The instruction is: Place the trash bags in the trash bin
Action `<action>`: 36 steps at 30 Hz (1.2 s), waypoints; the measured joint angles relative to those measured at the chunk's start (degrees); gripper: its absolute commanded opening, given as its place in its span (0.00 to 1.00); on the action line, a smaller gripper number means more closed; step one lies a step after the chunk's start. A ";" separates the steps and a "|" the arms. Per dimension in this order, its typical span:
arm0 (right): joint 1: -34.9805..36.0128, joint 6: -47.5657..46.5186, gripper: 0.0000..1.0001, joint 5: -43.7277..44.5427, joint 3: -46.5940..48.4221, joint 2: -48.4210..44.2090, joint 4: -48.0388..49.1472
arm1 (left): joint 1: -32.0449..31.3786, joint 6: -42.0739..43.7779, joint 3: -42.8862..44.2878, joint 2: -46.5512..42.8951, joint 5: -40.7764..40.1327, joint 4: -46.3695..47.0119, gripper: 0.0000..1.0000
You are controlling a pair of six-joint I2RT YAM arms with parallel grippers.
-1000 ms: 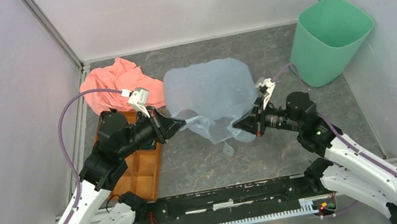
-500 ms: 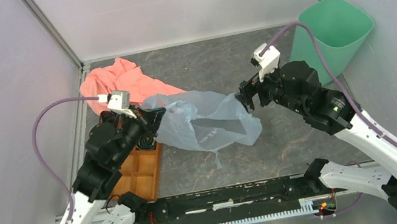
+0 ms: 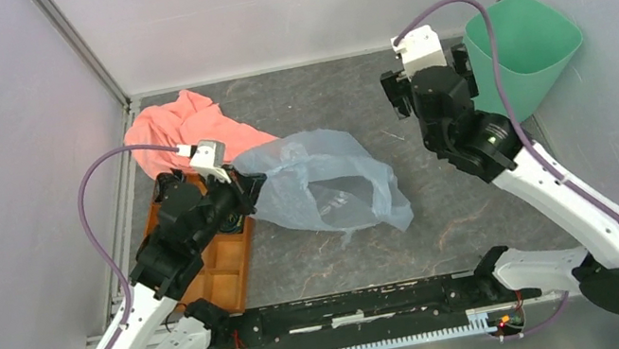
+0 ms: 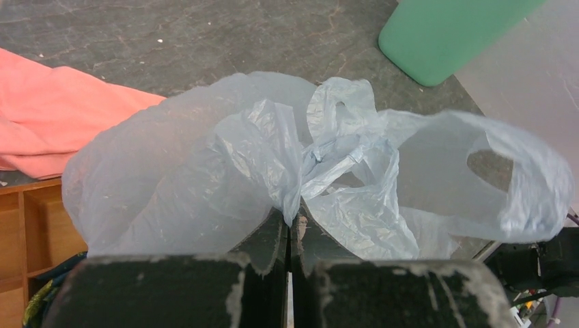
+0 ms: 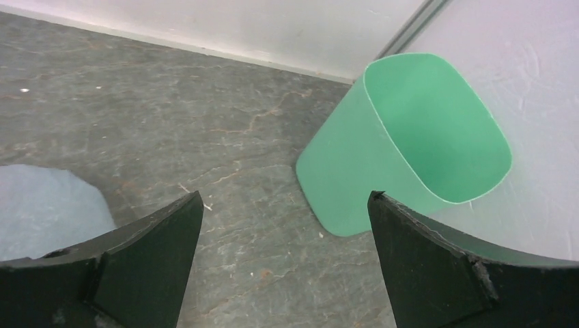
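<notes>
Lifting the bag (image 3: 327,186) high, then swinging to the bin (image 3: 522,50) at two o'clock, should avoid dragging; left end effector (image 4: 289,232) grips it, right end effector (image 5: 285,205) released

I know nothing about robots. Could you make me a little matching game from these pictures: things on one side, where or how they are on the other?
1 trash bag
2 trash bin
3 pink cloth
4 right gripper

A open, holding nothing
B far-left corner
C pinched in the left gripper
D far-right corner

Pairs: 1-C, 2-D, 3-B, 4-A
</notes>
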 measured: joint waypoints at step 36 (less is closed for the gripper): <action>-40.87 -3.74 0.00 -34.23 9.05 25.44 -0.61 | -4.59 0.28 -4.09 -1.03 0.98 1.36 0.02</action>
